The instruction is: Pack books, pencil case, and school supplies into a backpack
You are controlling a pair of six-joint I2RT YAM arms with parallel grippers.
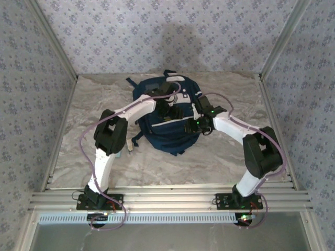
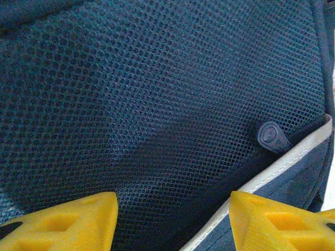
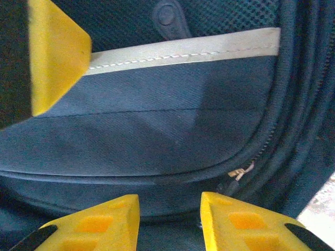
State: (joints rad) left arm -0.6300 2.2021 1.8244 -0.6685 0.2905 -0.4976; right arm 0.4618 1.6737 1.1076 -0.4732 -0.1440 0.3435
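The navy backpack lies flat in the middle of the table, with both arms reaching over it. My left gripper hovers open just above its dark mesh panel, nothing between the yellow fingers. A white trim strip and a dark rubber tab lie beside it. My right gripper is open over the navy front pocket, close to a zip pull with a beige cord. A left finger shows at upper left. The paperback and pencil case are hidden.
A small pale block and a light-blue scrap peek out beside the left arm's elbow. Metal frame rails edge the marble table at the front, and patterned walls close in the other three sides.
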